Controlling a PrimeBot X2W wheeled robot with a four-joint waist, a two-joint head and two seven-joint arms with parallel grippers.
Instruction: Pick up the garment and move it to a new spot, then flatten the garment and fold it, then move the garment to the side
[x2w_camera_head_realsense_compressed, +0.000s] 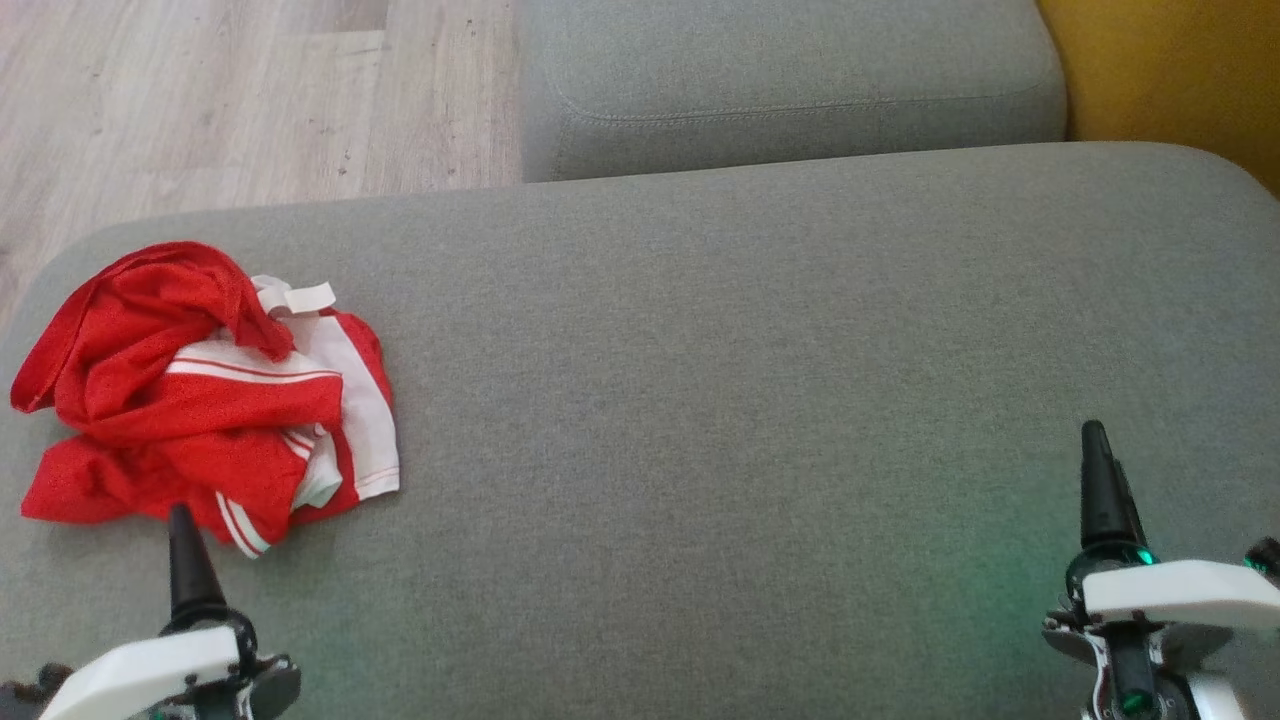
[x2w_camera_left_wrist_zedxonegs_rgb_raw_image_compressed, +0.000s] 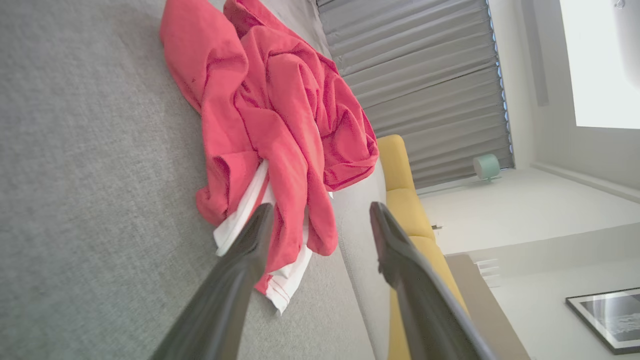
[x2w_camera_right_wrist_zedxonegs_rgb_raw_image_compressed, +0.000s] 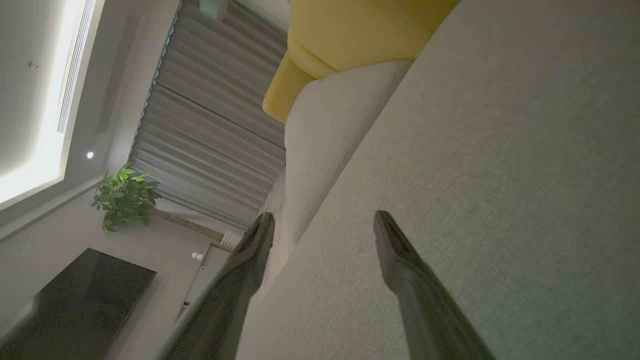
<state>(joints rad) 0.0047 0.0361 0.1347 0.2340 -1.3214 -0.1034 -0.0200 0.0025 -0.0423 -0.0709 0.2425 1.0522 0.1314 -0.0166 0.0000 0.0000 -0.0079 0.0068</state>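
Observation:
The garment (x2w_camera_head_realsense_compressed: 200, 400) is a red top with white trim, crumpled in a heap at the left end of the wide grey cushion (x2w_camera_head_realsense_compressed: 750, 400). My left gripper (x2w_camera_head_realsense_compressed: 182, 520) hovers just in front of the heap's near edge, open and empty. The left wrist view has the garment (x2w_camera_left_wrist_zedxonegs_rgb_raw_image_compressed: 280, 110) straight ahead of the left gripper (x2w_camera_left_wrist_zedxonegs_rgb_raw_image_compressed: 322, 207), with the two dark fingers spread apart and not touching the cloth. My right gripper (x2w_camera_head_realsense_compressed: 1098, 440) stands far off at the lower right over bare cushion; in its wrist view the right gripper (x2w_camera_right_wrist_zedxonegs_rgb_raw_image_compressed: 325, 215) is open with nothing in it.
A second grey cushion (x2w_camera_head_realsense_compressed: 790, 90) lies behind the wide one. Pale wooden floor (x2w_camera_head_realsense_compressed: 200, 100) runs past the cushion's rounded left and back-left edges. A yellow seat (x2w_camera_head_realsense_compressed: 1170, 70) sits at the back right. Bare grey fabric stretches from the garment to the right gripper.

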